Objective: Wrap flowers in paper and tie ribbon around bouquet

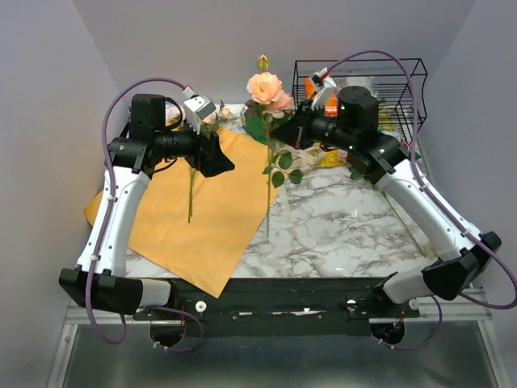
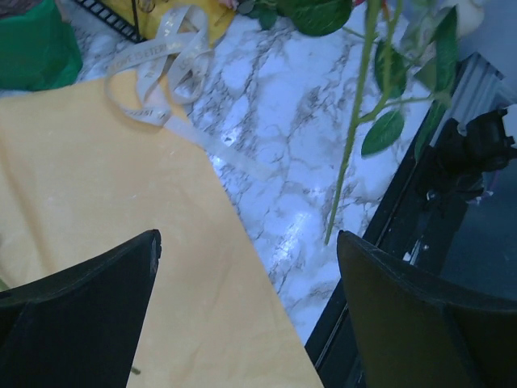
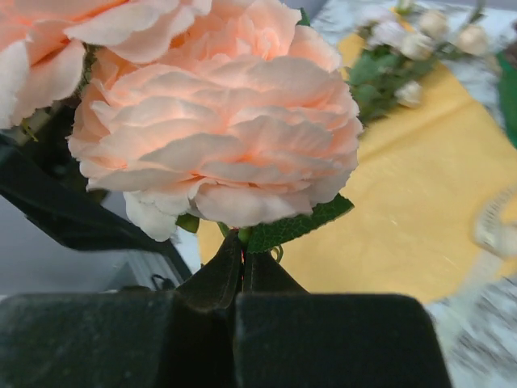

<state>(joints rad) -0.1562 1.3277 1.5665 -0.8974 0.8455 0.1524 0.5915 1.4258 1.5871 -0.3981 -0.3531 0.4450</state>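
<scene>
The orange paper (image 1: 194, 218) lies flat on the left of the marble table. A thin-stemmed sprig of small cream flowers (image 1: 191, 190) rests on it, also seen far off in the right wrist view (image 3: 404, 40). My right gripper (image 1: 281, 131) is shut on the stem just under the big pale pink roses (image 3: 218, 137), holding them upright with the stem (image 2: 351, 137) hanging clear of the table. My left gripper (image 2: 249, 242) hangs wide open above the paper's right edge, empty. The cream ribbon (image 2: 161, 65) lies in loose loops beside the paper.
A black wire basket (image 1: 363, 81) stands at the back right, with a yellow packet (image 1: 329, 158) in front of it. A green object (image 2: 32, 48) sits near the ribbon. The table's black front rail (image 1: 307, 287) runs along the near edge.
</scene>
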